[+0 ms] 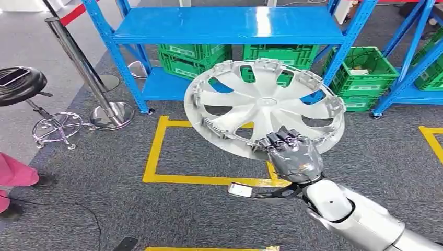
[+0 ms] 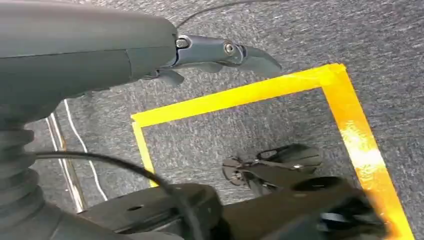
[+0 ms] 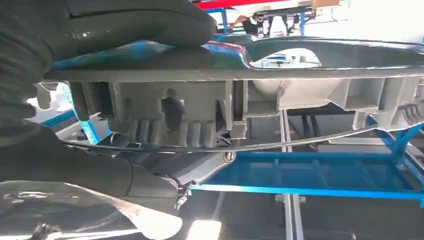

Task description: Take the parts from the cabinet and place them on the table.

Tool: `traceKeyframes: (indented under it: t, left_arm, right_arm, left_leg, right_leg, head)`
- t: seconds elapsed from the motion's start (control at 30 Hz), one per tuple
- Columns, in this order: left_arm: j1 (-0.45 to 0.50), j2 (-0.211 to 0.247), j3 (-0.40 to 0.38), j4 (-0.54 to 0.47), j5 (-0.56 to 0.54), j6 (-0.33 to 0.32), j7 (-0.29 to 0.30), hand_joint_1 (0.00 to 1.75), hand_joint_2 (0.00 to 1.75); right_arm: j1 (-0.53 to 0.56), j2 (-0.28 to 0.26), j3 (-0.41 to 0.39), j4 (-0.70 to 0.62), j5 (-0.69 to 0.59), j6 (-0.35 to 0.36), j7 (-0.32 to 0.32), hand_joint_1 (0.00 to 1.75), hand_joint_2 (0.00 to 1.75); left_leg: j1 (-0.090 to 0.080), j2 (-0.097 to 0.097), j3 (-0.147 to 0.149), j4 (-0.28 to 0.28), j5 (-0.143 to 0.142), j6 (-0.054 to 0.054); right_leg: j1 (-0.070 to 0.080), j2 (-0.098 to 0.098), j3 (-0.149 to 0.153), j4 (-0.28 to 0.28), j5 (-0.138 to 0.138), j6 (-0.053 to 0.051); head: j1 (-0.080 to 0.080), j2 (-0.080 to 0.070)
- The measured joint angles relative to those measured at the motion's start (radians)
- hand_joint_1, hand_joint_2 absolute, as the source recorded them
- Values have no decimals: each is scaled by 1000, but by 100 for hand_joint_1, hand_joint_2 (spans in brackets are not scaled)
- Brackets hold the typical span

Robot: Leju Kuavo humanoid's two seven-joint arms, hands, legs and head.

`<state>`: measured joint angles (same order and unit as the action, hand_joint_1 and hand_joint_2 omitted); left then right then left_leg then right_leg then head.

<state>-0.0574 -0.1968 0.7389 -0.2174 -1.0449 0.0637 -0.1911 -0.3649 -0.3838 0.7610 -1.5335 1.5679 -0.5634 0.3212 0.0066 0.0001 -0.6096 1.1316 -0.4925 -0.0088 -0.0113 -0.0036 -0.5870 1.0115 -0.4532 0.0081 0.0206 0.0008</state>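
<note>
One part in hand: we are gripping silver wheel cover [image 1: 264, 107] by its near rim with right hand [image 1: 292, 154], holding it tilted in air before blue shelving [image 1: 224, 26]. Left hand [image 2: 220, 52] hanging over floor, holding nothing, fingers apart. We are judging carry step underway; desk not in sight, so next move is calling for turning toward it. Shelf posts, stanchion [image 1: 86, 73], stool [image 1: 23, 86] standing close; wide rim is needing swing room.
</note>
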Motion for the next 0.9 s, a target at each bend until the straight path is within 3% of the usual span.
traceKeyframes:
  t: [0.03,0.07,0.17,0.2,0.27,0.33,0.37,0.4,0.43,0.47,0.53,0.57,0.67,0.73,0.77,0.83,0.87,0.9]
  left_arm:
    - [0,2,0,0,0,0,0,0,175]
    - [-1,2,0,0,0,0,0,0,175]
    - [2,3,0,0,0,0,0,0,175]
    - [1,2,0,0,0,0,0,0,175]
    - [-2,1,0,0,-1,0,0,0,175]
    - [-1,0,0,0,-1,0,0,0,175]
    - [0,1,0,0,-1,0,0,0,175]
    - [0,1,0,0,-1,0,0,0,175]
    - [0,1,0,0,-1,0,0,0,175]
    - [0,1,0,0,-1,0,0,0,175]
    - [-1,0,0,0,-1,0,0,0,175]
    - [-1,0,0,0,-1,0,0,0,175]
    - [0,-1,0,0,-1,0,0,0,175]
    - [-1,2,0,0,-2,0,0,0,175]
    - [-1,2,0,0,-3,0,1,0,175]
    - [0,4,0,0,-3,0,2,0,175]
    - [0,5,0,0,-3,0,2,0,175]
    - [1,5,0,0,-3,0,2,0,175]
  right_arm:
    - [0,0,-1,0,0,0,0,175,175]
    - [-1,0,-3,0,0,0,1,175,175]
    - [-1,0,-5,0,0,-1,0,175,175]
    - [-1,-1,-5,0,0,-1,0,175,175]
    - [-2,-3,-6,0,0,-2,0,175,175]
    - [-1,-3,-7,0,0,-3,0,175,175]
    - [0,-3,-6,0,1,-3,0,175,175]
    - [3,-3,-6,0,0,-3,0,175,175]
    - [4,-3,-6,0,0,-3,0,175,175]
    - [4,-4,-6,0,0,-3,0,175,175]
    - [2,-4,-7,0,0,-3,0,175,175]
    - [0,-4,-7,0,0,-3,0,175,175]
    - [1,-4,-7,0,0,-6,0,175,175]
    - [1,-4,-8,0,0,-6,2,175,175]
    - [1,-4,-8,0,0,-6,3,175,175]
    - [2,-4,-9,0,0,-6,6,175,175]
    - [2,-4,-8,0,0,-6,6,175,175]
    - [5,-4,-8,0,0,-6,7,175,175]
  left_leg:
    - [0,0,44,-86,16,5]
    - [-4,-1,52,-103,6,8]
    - [-10,-2,41,-99,14,22]
    - [-7,-1,40,-108,22,32]
    - [-2,1,36,-115,34,48]
    - [-3,2,25,-114,39,54]
    - [-4,2,20,-113,42,53]
    - [-6,2,17,-113,45,54]
    - [-6,2,15,-113,47,53]
    - [-7,1,15,-113,48,52]
    - [-8,1,15,-111,49,49]
    - [-14,1,10,-111,53,43]
    - [-10,2,2,-111,64,26]
    - [-11,-1,-2,-104,54,16]
    - [-12,-2,-17,-68,19,10]
    - [-4,-2,-72,77,-64,1]
    - [-3,-2,-101,152,-95,-3]
    - [-2,-2,-116,198,-107,-5]
  right_leg:
    - [0,-1,-1,3,-1,3]
    - [7,0,-9,8,2,10]
    - [1,1,-13,1,13,28]
    - [1,1,-14,1,16,34]
    - [-1,2,-46,55,-39,42]
    - [-1,2,-116,222,-121,48]
    - [-1,2,-147,296,-149,50]
    - [-1,2,-155,322,-151,51]
    - [-1,2,-137,297,-130,49]
    - [0,2,-97,230,-93,46]
    - [0,2,16,27,-17,35]
    - [5,2,40,-3,-39,31]
    - [9,4,30,-5,-27,22]
    - [-2,-1,32,-19,-12,7]
    - [-2,-1,28,-20,-9,0]
    - [-1,-2,20,-19,-5,-4]
    - [-1,-2,16,-17,-3,-4]
    - [-1,-2,12,-15,-1,-4]
  head:
    - [0,0]
    - [1,0]
    - [2,0]
    - [1,0]
    - [4,0]
    - [4,0]
    - [4,0]
    - [4,0]
    - [4,0]
    - [4,0]
    - [4,0]
    - [3,0]
    - [3,0]
    - [4,0]
    - [-2,0]
    - [-2,0]
    - [-2,0]
    - [-2,0]
